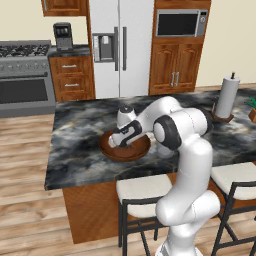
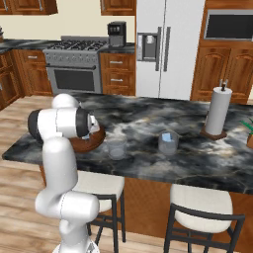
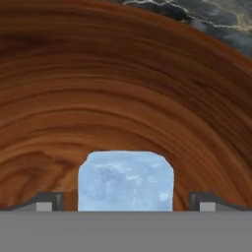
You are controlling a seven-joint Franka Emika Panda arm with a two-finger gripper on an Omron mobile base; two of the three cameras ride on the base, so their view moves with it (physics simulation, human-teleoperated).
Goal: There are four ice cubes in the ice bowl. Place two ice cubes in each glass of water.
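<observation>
The fingers (image 3: 49, 202) stand wide apart, one tip at each side of a single ice cube (image 3: 126, 181) that sits on the floor of the ice bowl (image 3: 123, 98). A clear gap of brown wood shows between each fingertip and the cube's side, so the cube lies between them untouched and nothing is held. In the hand view the cube is pale blue and cloudy, with rounded upper corners, and the bowl's ringed wooden wall curves up beyond it to the rim, past which a strip of dark marbled tabletop (image 3: 216, 19) shows.

From the left base view the gripper (image 1: 121, 141) is lowered into the ice bowl (image 1: 107, 150), the hand pointing down over the bowl's middle. The white forearm slopes up from the hand to a bulky dark-jointed elbow just to the right of the bowl, and the rest of the arm drops from there past the tabletop's (image 1: 80, 165) near edge to the base on the floor.

In the right base view the arm's upper link covers most of the ice bowl (image 2: 96, 139). Right of the bowl stands one glass of water (image 2: 116, 147), just beside it, and farther right a second glass (image 2: 168, 142) with pale blue ice showing inside. Well beyond both, still to the bowl's right, a paper-towel roll (image 2: 218, 111) stands upright on its holder.
</observation>
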